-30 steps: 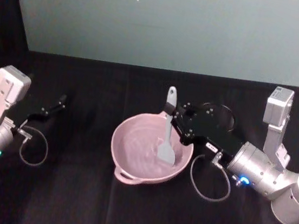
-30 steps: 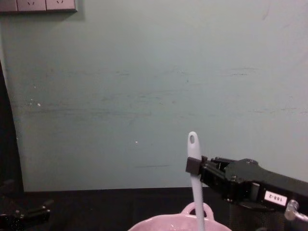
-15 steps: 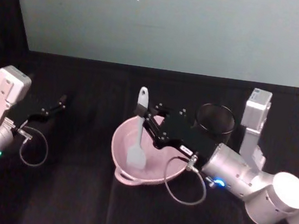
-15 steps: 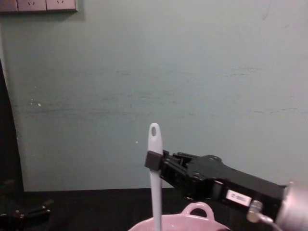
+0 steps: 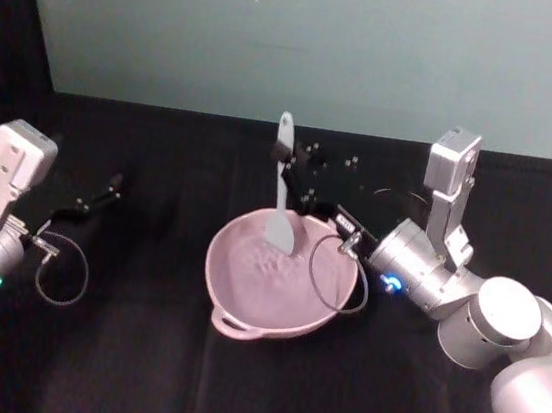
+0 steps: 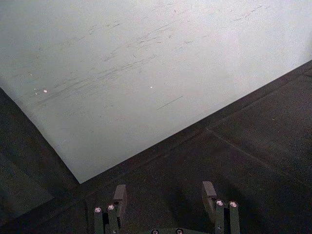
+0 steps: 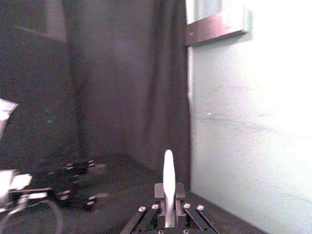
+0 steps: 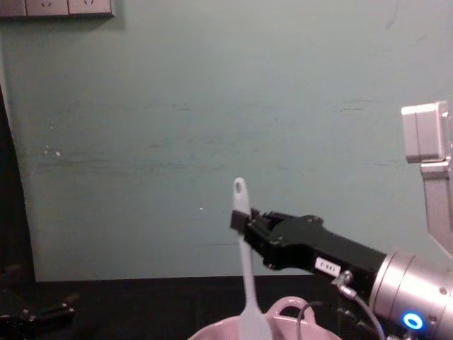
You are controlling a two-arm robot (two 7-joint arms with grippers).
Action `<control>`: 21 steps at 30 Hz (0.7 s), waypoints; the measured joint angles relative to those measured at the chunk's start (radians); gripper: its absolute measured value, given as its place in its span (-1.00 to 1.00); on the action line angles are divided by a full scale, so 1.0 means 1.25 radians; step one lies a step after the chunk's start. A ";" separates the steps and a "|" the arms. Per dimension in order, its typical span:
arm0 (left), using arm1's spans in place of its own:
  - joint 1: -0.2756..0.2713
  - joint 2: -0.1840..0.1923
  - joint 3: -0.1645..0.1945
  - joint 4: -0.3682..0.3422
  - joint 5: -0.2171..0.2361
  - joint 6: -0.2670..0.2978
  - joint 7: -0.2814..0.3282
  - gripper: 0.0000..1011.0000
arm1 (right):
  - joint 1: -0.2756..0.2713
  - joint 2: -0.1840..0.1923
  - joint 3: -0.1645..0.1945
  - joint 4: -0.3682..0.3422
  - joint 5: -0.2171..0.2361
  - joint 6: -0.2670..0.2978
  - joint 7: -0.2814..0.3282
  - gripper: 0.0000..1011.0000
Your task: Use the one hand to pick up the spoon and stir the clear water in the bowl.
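Note:
The pale pink bowl [image 5: 231, 314] sits mid-table with rippled clear water in it. The white spoon [image 5: 282, 167] stands nearly upright, its flat head dipped in at the bowl's far side. My right gripper [image 5: 294, 175], black and blocky, is shut on the spoon's handle just below the oval hole. From the chest, the spoon [image 8: 244, 258] rises out of the bowl [image 8: 286, 307] with the right gripper [image 8: 243, 219] clamped on it. The right wrist view has the handle tip [image 7: 168, 174] between the shut jaws. My left gripper [image 6: 165, 195] is parked open at the far left [image 5: 95, 200].
A black cloth covers the table up to the pale green wall. A dark cup [image 5: 403, 197] stands behind the right arm, mostly hidden. The right arm's cable [image 5: 323, 273] loops over the bowl's right rim. A cable loop [image 5: 58, 276] lies by the left arm.
The right gripper has swept the spoon around the bowl: from the right side, across to the left, now to the far middle. The water ripples. The left arm has not moved.

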 joint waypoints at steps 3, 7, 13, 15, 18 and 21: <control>0.000 0.000 0.000 0.000 0.000 0.000 0.000 1.00 | 0.007 -0.001 0.016 0.015 -0.006 -0.008 -0.011 -0.76; 0.000 0.000 0.000 0.000 0.000 0.000 0.000 1.00 | -0.010 0.024 0.036 -0.018 -0.004 0.010 -0.011 -0.76; 0.000 0.000 0.000 0.000 0.000 0.000 0.000 1.00 | -0.067 0.074 0.053 -0.106 0.016 0.053 0.014 -0.76; 0.000 0.000 0.000 0.000 0.000 0.000 0.000 1.00 | -0.085 0.086 0.054 -0.132 0.026 0.065 0.024 -0.76; 0.000 0.000 0.000 0.000 0.000 0.000 0.000 1.00 | -0.115 0.104 0.053 -0.178 0.045 0.083 0.040 -0.76; 0.000 0.000 0.000 0.000 0.000 0.000 0.000 1.00 | -0.137 0.112 0.045 -0.219 0.069 0.099 0.057 -0.76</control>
